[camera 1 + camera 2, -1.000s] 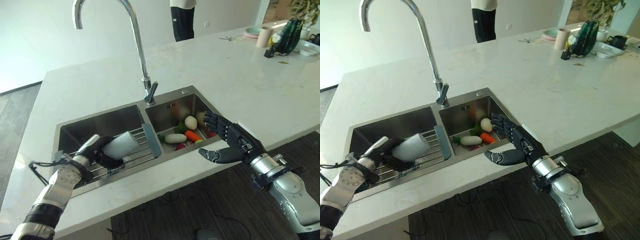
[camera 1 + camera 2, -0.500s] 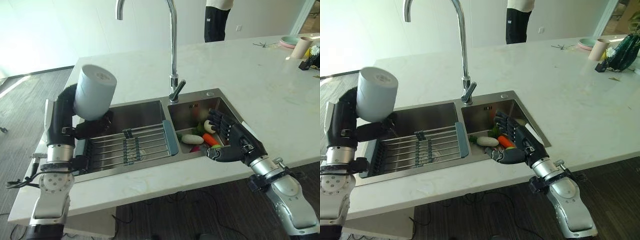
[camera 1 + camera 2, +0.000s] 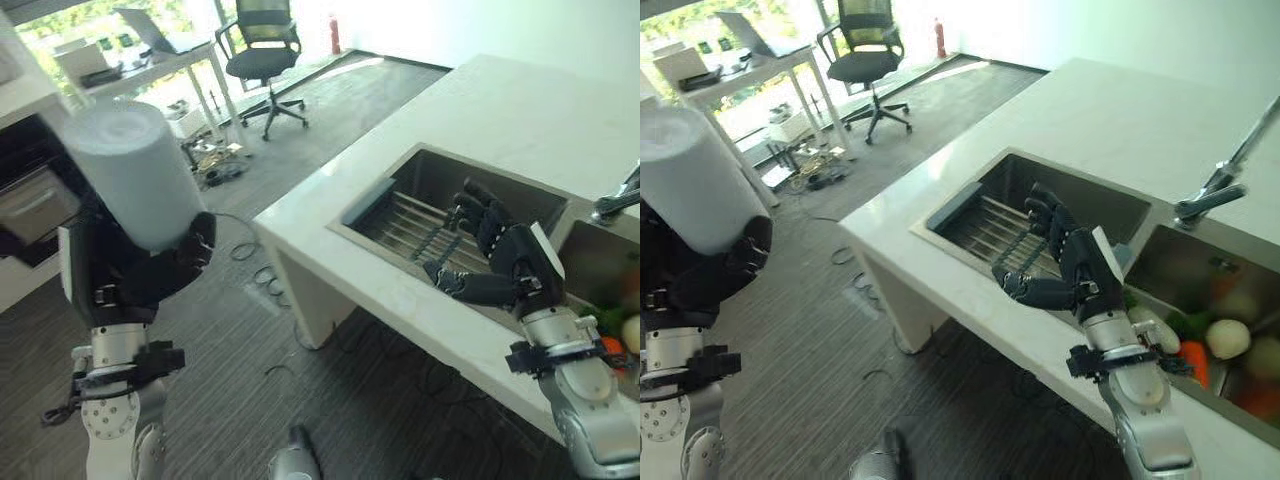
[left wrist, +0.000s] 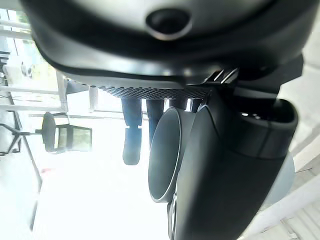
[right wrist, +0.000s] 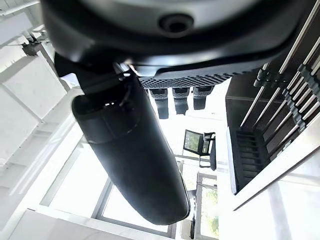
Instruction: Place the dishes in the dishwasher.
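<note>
In the left eye view the left hand (image 3: 135, 270) stands raised at 9 o'clock, its dark fingers and thumb curled round the lower part of a pale grey cup (image 3: 133, 175), which is held upside down with its base uppermost and tilted a little, above the dark striped floor (image 3: 240, 390) and well apart from the white counter (image 3: 520, 110). At 3 o'clock the right hand (image 3: 505, 265) hovers over the counter's near edge beside the sink (image 3: 545, 195), fingers straight and spread, thumb out, holding nothing; past it a metal drying rack (image 3: 420, 225) lies across the left basin, and vegetables (image 3: 625, 335) show in the right basin at the 4 o'clock edge. An office chair (image 3: 262, 50) stands at 12 o'clock beside a desk (image 3: 150, 65). The right eye view gives the same scene, with a white vegetable (image 3: 1228, 338) and an orange carrot (image 3: 1192, 362) in the right basin and the tap (image 3: 1215, 180) at 2 o'clock. In the left wrist view the cup's dark open mouth (image 4: 165, 152) sits between thumb and fingers. In the right wrist view the thumb (image 5: 132, 155) stands clear, with the rack's bars at 3 o'clock.
</note>
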